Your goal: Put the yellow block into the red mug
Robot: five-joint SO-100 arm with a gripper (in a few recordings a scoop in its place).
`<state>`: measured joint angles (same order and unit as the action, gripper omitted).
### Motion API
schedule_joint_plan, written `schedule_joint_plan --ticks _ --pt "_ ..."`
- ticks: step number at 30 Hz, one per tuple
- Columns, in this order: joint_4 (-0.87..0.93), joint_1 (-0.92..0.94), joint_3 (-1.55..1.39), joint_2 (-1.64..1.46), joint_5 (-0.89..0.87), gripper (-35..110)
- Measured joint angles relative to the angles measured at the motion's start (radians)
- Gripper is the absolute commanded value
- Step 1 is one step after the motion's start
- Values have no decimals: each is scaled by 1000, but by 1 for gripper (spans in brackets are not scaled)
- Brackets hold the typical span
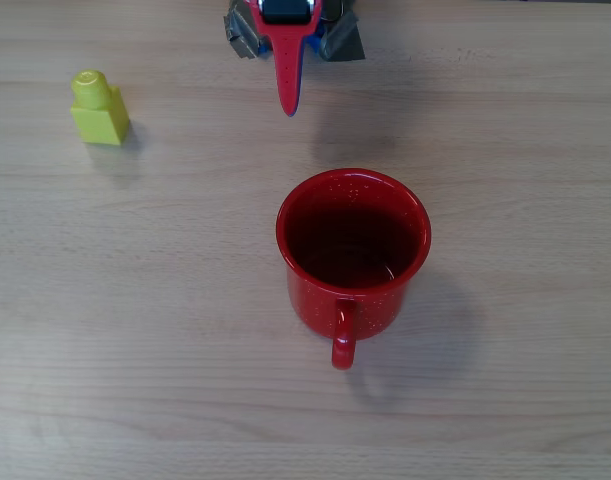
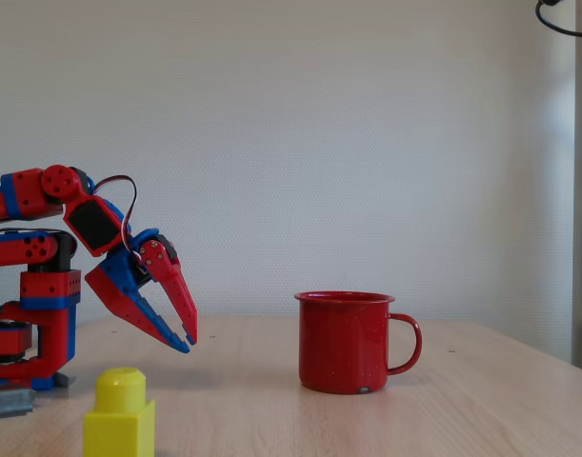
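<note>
While the gripper [image 1: 288,108] hangs above the table with jaws apparently almost together and empty, the block [image 1: 99,108] stands upright well to its left in the overhead view, and the mug [image 1: 353,250] sits below it, empty.

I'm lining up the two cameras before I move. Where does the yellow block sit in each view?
Overhead view: the yellow block stands upright at upper left on the table, well apart from everything else.
Fixed view: the yellow block is at the bottom left, nearest the camera, below the gripper.
Shared landmark: the red mug, centre of the overhead view with its handle toward the bottom edge; centre-right in the fixed view with its handle pointing right.
</note>
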<state>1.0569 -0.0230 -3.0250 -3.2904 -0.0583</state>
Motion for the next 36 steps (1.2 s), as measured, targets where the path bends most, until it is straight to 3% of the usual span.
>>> schedule_joint_plan --ticks 10,36 --pt "-32 86 8 84 98 0" --pt "5 621 857 845 503 0"
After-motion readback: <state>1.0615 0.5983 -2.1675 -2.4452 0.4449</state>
